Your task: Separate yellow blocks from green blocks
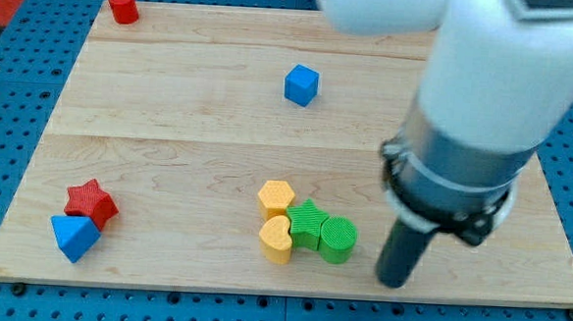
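Where the board nears the view's bottom edge, my tip (394, 280) stands just to the view's right of the cluster, apart from the green cylinder (338, 239) by a narrow gap. The rod carries no jaws and holds nothing. The green cylinder touches a green star-like block (307, 224); against that block's left lie a yellow heart-shaped block (276, 239) and, just above it, a yellow hexagonal block (277, 197). All four sit packed together. At lower left, a blue triangular block (73, 236) touches a red star (91, 203). Farther up rests a blue cube (301, 85); at top left, a red cylinder (124, 6).
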You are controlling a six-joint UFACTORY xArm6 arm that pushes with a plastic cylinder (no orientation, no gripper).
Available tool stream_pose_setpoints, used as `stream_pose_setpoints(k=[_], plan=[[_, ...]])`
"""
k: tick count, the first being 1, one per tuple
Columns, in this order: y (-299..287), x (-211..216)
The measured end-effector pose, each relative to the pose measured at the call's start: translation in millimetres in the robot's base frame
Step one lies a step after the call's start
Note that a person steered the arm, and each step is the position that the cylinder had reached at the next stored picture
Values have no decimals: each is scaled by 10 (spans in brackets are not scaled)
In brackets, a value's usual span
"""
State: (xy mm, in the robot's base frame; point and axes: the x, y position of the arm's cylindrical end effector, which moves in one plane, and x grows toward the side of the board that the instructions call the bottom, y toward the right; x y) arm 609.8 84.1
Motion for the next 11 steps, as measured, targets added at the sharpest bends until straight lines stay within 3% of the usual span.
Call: stream_pose_setpoints(k=[3, 5, 9, 11], plan=[[-768, -77], [-1037, -423], [-785, -919], [-936, -1340]])
